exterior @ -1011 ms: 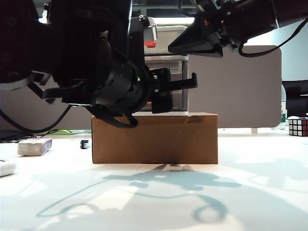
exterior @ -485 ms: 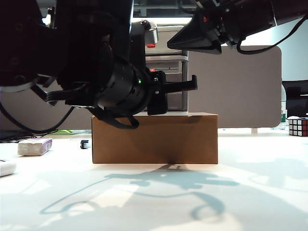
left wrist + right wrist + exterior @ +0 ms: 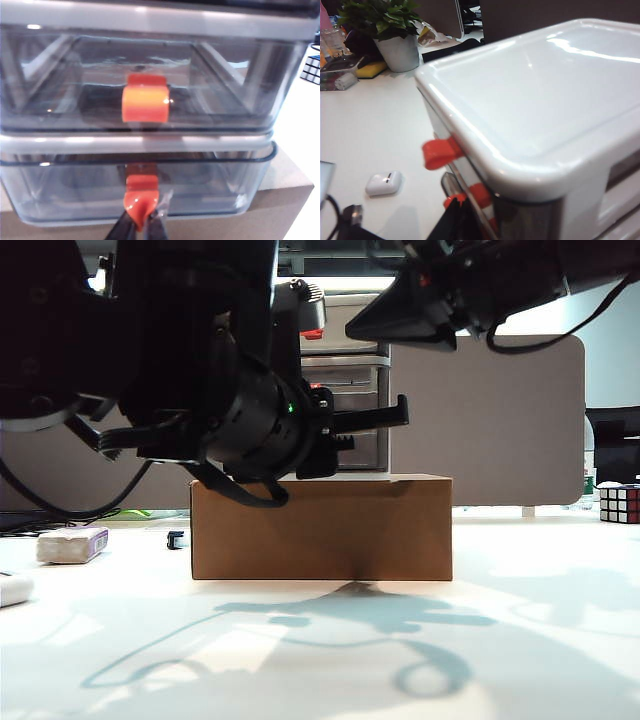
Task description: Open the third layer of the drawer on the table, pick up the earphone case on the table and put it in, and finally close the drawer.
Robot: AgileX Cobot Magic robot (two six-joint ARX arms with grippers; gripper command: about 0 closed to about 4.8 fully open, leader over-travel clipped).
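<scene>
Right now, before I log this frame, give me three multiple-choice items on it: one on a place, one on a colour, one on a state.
1. What does the drawer stand on?
A. a brown cardboard box
B. the bare table
C. a stack of books

2. What colour are the drawer handles?
A. blue
B. red-orange
C. black

3. How is the left gripper?
A. wide open above the unit
B. shut on the top handle
C. shut on the third layer's handle

Key: 1 A, the exterior view shows the unit on top of the cardboard box. 2 B, the left wrist view shows red-orange tabs. 3 C, its fingers pinch the third layer's handle; the right gripper is near the unit's top corner.
</scene>
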